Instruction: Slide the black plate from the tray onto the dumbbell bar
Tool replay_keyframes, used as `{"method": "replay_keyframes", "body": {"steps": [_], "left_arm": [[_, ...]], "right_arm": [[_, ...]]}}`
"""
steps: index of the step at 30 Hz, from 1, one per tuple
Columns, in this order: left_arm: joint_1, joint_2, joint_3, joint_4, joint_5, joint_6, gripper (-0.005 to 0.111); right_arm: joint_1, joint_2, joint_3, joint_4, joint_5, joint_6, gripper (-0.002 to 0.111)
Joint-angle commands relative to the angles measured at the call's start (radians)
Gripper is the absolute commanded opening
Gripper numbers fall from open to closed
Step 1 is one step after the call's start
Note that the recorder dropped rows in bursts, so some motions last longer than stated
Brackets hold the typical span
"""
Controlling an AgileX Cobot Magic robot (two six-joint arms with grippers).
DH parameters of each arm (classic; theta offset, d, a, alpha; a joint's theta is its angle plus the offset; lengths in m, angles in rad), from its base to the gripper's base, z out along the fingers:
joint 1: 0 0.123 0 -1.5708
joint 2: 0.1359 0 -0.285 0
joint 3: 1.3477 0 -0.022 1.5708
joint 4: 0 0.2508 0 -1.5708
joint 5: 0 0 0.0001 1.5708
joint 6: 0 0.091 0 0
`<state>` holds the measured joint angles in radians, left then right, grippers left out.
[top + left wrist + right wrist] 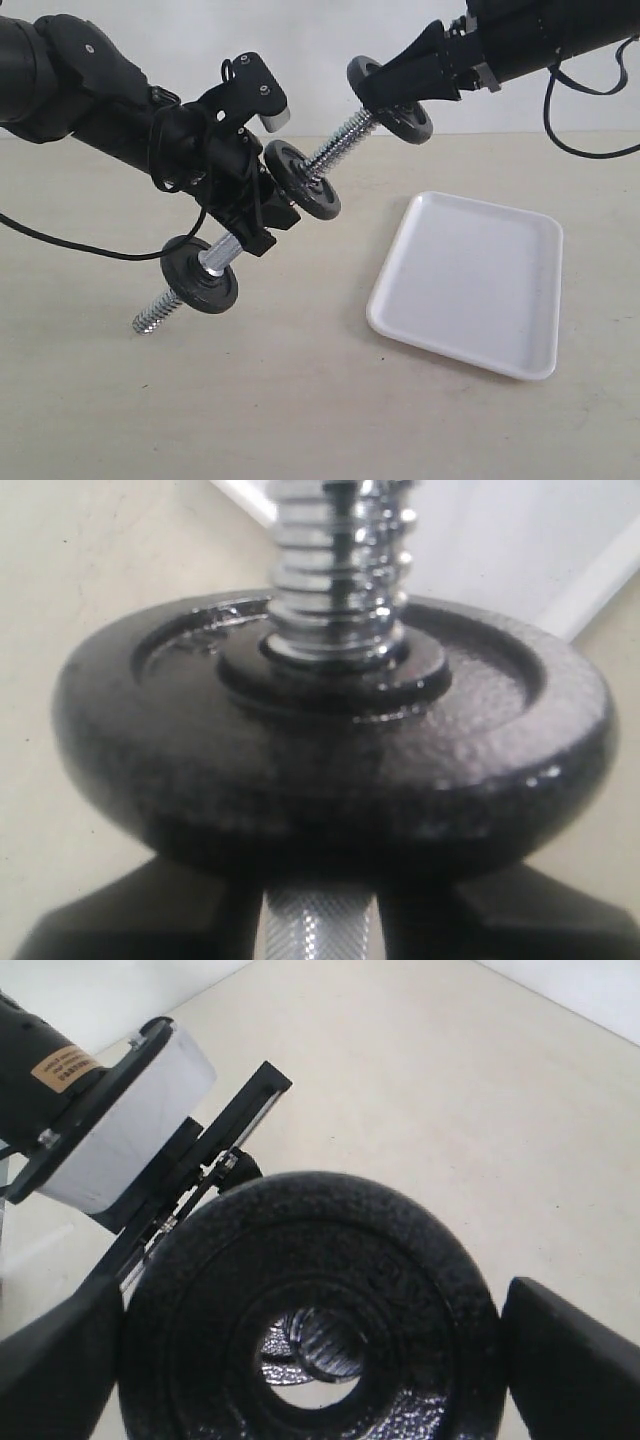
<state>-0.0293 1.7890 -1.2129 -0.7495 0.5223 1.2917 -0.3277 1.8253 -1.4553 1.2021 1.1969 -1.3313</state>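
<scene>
Left tool [262,218] is closed narrow on the bar [340,140] at its knurled middle, with the bar tilted above the worktop [300,400]. Two other discs [200,275] sit on the bar, one each side of that tool. Right tool [392,92], jaws wide, grips the black plate [320,1260] by its rim at the bar's upper threaded end. The bar tip shows through the hole. Black plate is well clear of the tray [470,285].

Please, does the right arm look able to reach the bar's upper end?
Probably yes: its black plate sits at that end, and the left gripper clamps the dumbbell bar lower down.
</scene>
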Motion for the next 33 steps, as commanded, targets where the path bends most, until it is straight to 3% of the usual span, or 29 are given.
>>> {"method": "replay_keyframes", "body": {"steps": [1, 33], "left_arm": [[-0.002, -0.066, -0.034, -0.098, -0.084, 0.005, 0.004], [-0.002, -0.066, -0.034, -0.099, -0.069, 0.007, 0.004]], "right_arm": [[0.0, -0.016, -0.013, 0.046, 0.024, 0.014, 0.0], [0.0, -0.058, -0.013, 0.043, 0.024, 0.02, 0.0]]}}
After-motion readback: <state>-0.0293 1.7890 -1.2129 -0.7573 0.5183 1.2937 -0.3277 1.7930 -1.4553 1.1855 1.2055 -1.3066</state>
